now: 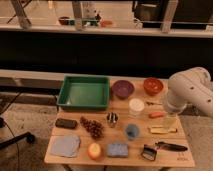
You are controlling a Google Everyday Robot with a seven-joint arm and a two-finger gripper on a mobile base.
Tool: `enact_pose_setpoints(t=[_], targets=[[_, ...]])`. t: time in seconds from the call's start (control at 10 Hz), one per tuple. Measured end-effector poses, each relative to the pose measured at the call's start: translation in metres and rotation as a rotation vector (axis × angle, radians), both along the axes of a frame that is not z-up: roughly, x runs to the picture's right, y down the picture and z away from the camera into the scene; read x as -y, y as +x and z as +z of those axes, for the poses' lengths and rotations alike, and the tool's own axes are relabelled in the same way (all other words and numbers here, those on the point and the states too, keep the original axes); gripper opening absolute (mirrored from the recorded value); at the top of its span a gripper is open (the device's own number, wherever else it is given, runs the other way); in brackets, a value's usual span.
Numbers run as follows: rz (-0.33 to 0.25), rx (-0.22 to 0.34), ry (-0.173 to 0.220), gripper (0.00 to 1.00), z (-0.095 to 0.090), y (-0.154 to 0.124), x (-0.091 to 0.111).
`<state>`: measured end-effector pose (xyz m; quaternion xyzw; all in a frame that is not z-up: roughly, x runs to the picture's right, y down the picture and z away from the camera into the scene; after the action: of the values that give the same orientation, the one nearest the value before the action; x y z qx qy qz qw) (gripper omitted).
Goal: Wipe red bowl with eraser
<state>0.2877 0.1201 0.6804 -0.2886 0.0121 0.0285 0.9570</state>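
- The table [172, 159] is a light wooden top. Its far left part is covered by a green tray [62, 96].
- The red bowl [153, 85] stands upright at the far right corner of the table, just beside a purple bowl [122, 89] on its left. The two look apart, but the gap is hard to read.
- The eraser [66, 123] lies flat near the left edge of the table, in front of the tray and well apart from the red bowl. Nothing touches it.
- The arm [192, 90] comes in from the right, cut off by the picture's edge. Its white casing hides part of the table's right edge.
- The hand [170, 119] hangs below the arm over the right edge of the table, near an orange stick [156, 114] and a yellow block [162, 130]. It is faint against the wood; its fingers stand apart and grip nothing.
- Mid-table: a white round lid or cup [136, 105], a small metal cup [112, 118], a dark bunch of grapes [92, 127] and a blue round thing [132, 131] too blurred to identify.
- Near edge, from left to right: a grey-blue cloth [65, 145], an orange fruit [94, 150], a blue sponge [117, 149] and a black-handled tool [161, 148].
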Motion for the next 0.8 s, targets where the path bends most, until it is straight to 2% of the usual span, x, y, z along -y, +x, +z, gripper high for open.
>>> enact_pose_setpoints(t=[0.3, 0.8], targets=[[-0.028, 0.091, 0.005, 0.8, 0.004, -0.046, -0.004], [-0.06, 0.29, 0.033, 0.8, 0.01, -0.148, -0.001]])
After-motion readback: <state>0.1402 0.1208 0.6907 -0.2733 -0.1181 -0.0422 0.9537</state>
